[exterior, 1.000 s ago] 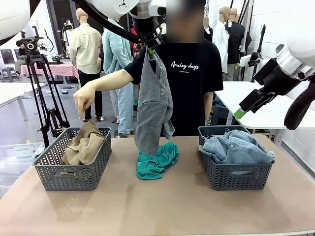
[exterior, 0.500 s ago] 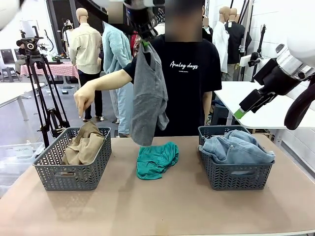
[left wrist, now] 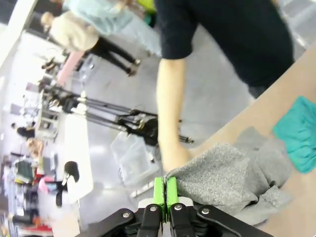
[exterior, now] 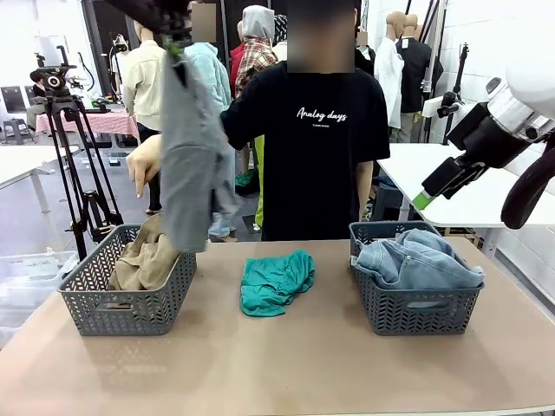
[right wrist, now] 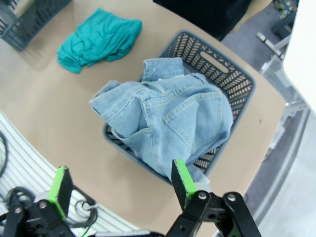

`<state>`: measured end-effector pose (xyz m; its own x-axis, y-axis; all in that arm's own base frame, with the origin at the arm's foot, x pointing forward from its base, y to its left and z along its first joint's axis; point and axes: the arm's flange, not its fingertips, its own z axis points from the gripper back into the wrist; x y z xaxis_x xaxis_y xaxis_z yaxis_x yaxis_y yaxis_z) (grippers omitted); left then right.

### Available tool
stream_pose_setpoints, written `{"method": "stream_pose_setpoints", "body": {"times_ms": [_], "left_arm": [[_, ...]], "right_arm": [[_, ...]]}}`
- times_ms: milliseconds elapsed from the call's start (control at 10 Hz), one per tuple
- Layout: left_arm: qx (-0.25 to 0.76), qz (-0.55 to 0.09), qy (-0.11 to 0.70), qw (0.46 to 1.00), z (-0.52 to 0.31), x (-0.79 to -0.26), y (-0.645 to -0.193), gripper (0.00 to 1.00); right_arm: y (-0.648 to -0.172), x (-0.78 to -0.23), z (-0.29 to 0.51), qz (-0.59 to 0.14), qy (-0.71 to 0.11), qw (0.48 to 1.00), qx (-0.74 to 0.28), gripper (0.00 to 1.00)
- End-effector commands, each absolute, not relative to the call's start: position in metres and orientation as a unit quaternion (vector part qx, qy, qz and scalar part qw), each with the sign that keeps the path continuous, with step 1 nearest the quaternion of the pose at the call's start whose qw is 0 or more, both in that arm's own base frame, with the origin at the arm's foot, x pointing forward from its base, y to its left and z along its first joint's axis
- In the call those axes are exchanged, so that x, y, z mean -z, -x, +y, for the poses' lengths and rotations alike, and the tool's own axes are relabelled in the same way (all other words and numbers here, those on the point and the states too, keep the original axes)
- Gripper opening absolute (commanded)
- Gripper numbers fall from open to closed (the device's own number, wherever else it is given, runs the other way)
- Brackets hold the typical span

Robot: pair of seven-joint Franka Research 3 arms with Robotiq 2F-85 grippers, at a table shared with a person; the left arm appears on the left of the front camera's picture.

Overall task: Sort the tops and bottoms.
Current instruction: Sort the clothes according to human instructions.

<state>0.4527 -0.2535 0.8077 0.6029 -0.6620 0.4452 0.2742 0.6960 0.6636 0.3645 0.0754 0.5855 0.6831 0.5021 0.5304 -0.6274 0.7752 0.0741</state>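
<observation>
My left gripper (exterior: 177, 42) is high at the back left, shut on the heather grey top (exterior: 186, 156), which hangs down over the left basket (exterior: 130, 308). In the left wrist view its green pads (left wrist: 159, 190) pinch the grey cloth (left wrist: 222, 170). A tan top (exterior: 147, 256) lies in that basket. The teal top (exterior: 276, 282) is crumpled on the table's middle. The denim bottoms (exterior: 416, 260) fill the right basket (exterior: 416, 312). My right gripper (exterior: 425, 198) hovers open above that basket, its fingers spread over the jeans (right wrist: 168, 123).
The person stands at the far side, one hand (exterior: 143, 173) pointing down over the left basket. A camera tripod (exterior: 74, 156) stands behind the table's left end. The brown tabletop (exterior: 277, 364) stretches bare in front of the baskets.
My left gripper has carried the grey top from above the table's middle to the left, over the left basket. The right arm and the person's pointing hand have stayed put.
</observation>
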Motion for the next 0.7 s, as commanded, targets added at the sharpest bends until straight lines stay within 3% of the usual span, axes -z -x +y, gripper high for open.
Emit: {"method": "stream_pose_setpoints", "body": {"times_ms": [0, 400, 600], "left_arm": [[0.214, -0.337, -0.310, 0.863, -0.218, -0.793, -0.429, 0.00], [0.137, -0.313, -0.295, 0.892, -0.172, -0.768, -0.424, 0.00], [0.185, -0.311, -0.311, 0.879, -0.182, -0.789, -0.431, 0.00]], "right_arm": [[-0.365, -0.584, 0.077, -0.249, -0.115, 0.913, -0.302, 1.00], [-0.365, -0.584, 0.077, -0.249, -0.115, 0.913, -0.302, 1.00], [-0.365, -0.584, 0.077, -0.249, -0.115, 0.913, -0.302, 1.00]]}}
